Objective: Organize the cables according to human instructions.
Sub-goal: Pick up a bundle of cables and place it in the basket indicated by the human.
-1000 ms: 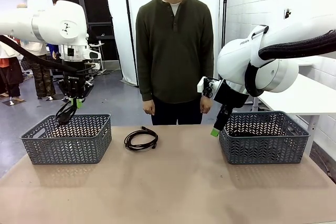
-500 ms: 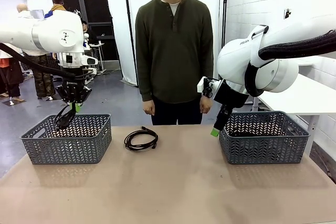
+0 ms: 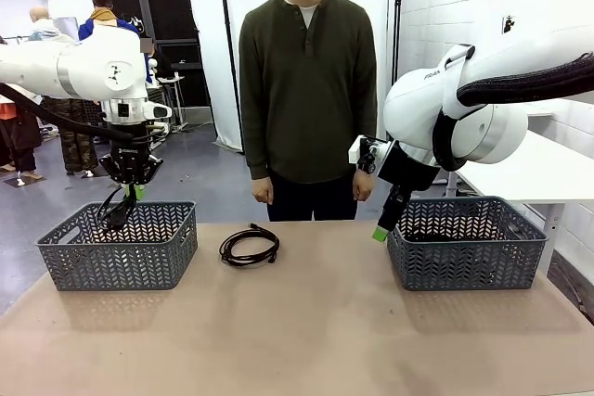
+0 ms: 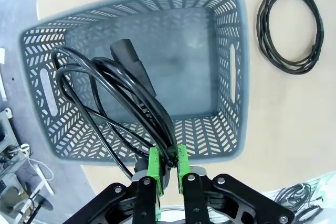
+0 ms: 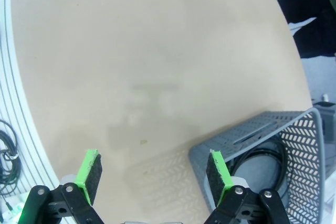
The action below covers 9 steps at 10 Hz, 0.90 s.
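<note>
Here, left end effector (image 4: 167, 156) clamps a coiled cable (image 4: 137, 92) dangling over the basket (image 4: 233, 66).

Slim pickings for readable print here. Tiny dark lettering on the white shell of the right arm (image 3: 464, 108), up by the joint in the front view, way too small to spell out with any confidence. Thin strip of pale print on the black housing just above the left gripper (image 3: 130, 194), same deal, just a smudge at this size. Small dark plaque (image 3: 509, 23) stuck on the white brick wall (image 3: 557, 6) behind the right arm, could be an icon or a sign, can't make out what's on it. Nothing legible in either wrist view, no numbers or brand names clear enough to quote.
</note>
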{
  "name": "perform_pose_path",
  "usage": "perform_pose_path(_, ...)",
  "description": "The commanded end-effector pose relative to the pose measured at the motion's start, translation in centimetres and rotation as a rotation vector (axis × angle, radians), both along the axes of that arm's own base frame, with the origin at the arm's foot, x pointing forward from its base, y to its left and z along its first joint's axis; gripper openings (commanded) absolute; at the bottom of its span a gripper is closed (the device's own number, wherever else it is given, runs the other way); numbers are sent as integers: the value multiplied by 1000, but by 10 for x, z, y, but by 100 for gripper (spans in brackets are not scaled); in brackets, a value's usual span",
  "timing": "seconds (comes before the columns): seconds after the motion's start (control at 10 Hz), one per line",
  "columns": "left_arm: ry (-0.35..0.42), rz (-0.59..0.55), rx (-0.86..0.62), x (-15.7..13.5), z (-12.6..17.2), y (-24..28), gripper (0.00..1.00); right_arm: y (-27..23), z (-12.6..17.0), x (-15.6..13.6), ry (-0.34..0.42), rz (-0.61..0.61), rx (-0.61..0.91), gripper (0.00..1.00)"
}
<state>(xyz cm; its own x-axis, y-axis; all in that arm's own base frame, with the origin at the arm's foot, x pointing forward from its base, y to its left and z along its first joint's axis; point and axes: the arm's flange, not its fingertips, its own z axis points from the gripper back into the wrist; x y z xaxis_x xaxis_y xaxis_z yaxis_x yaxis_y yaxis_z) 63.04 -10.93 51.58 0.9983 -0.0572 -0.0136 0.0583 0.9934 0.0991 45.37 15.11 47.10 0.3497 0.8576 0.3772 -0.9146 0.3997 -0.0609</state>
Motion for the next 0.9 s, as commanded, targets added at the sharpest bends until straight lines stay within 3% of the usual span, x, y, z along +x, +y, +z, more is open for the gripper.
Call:
perform_pose_path(0.0, -32, 32, -45, -6, -5, 5, 0, 0, -2, 0, -3, -3, 3, 100)
perform_pose_path(0.1, -29, 36, -50, -5, -8, 5, 4, 0, -2, 0, -3, -3, 3, 100)
perform_pose_path(0.6, -36, 60, -62, -5, -6, 9, 100, 0, -2, 0, -3, -3, 3, 100)
perform_pose_path(0.8, -43, 71, -75, -7, -3, 9, 100, 0, -2, 0, -3, -3, 3, 100)
